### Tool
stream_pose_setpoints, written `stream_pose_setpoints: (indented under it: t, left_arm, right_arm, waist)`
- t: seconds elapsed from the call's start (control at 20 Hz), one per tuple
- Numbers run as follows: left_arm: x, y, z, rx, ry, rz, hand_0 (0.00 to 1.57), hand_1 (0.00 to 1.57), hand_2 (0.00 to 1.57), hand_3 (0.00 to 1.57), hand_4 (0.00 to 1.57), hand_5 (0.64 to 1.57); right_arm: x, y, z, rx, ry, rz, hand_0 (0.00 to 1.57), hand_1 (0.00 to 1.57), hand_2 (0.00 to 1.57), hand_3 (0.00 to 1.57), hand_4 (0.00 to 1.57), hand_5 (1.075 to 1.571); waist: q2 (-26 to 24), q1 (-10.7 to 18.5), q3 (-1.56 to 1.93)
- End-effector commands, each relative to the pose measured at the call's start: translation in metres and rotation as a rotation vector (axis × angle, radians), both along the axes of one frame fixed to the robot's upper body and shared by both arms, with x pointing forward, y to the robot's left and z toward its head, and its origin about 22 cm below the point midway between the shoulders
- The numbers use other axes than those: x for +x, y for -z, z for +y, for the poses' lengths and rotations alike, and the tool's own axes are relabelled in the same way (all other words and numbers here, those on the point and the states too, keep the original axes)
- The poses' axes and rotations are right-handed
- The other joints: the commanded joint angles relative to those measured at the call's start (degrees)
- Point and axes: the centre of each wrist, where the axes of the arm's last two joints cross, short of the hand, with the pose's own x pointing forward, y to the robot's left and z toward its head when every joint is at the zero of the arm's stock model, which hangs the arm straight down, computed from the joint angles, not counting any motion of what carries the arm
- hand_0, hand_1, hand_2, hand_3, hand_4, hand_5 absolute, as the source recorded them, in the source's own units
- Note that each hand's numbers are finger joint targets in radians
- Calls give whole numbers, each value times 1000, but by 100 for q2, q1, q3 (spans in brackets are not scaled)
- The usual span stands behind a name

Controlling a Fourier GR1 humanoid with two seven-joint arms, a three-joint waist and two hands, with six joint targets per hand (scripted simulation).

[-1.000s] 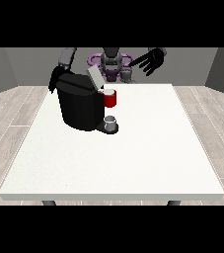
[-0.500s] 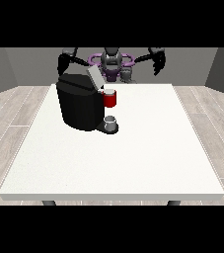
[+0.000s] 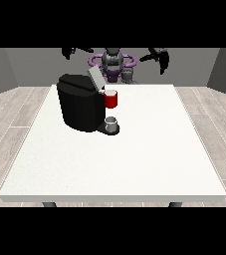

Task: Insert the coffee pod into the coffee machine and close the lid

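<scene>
The black coffee machine (image 3: pixel 80 102) stands left of centre on the white tabletop (image 3: pixel 134 154), its grey lid (image 3: pixel 95 78) tilted up at the top. A red thing at the machine (image 3: pixel 111 99) sits on its right side, with a grey cup-shaped thing (image 3: pixel 112 123) on the base below. The coffee pod cannot be made out with certainty. Along the upper edge, the robot hand at the view's left (image 3: pixel 72 51) and the robot hand at the view's right (image 3: pixel 160 57) hang raised, holding nothing; whether their fingers are curled I cannot tell.

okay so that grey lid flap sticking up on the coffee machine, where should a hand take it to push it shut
Probably at the lid's free upper edge, coming from above and behind. It stands tilted up over the black coffee machine, hinged low near the red thing at the machine, so pressing the raised end should swing it down.
</scene>
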Motion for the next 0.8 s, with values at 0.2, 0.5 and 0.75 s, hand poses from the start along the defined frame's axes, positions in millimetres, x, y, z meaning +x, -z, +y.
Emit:
stream_pose_setpoints:
  t: [0.2,0.5,0.75]
  left_arm:
    - [0,-32,-2,-23,4,-70,0,0,0,0,391,1571]
    - [3,-51,-8,-18,0,-204,0,0,0,0,356,1571]
    - [-19,-54,-1,-15,-11,-165,0,0,0,0,265,1571]
  right_arm:
    - [29,-35,-12,38,48,-12,0,0,0,0,0,1571]
    - [55,-57,-23,171,41,-52,0,0,0,0,186,1571]
    - [59,-49,-15,187,32,0,0,0,0,0,168,1571]
  waist:
    - [431,305,2]
    - [1192,384,3]
    - [1179,320,2]
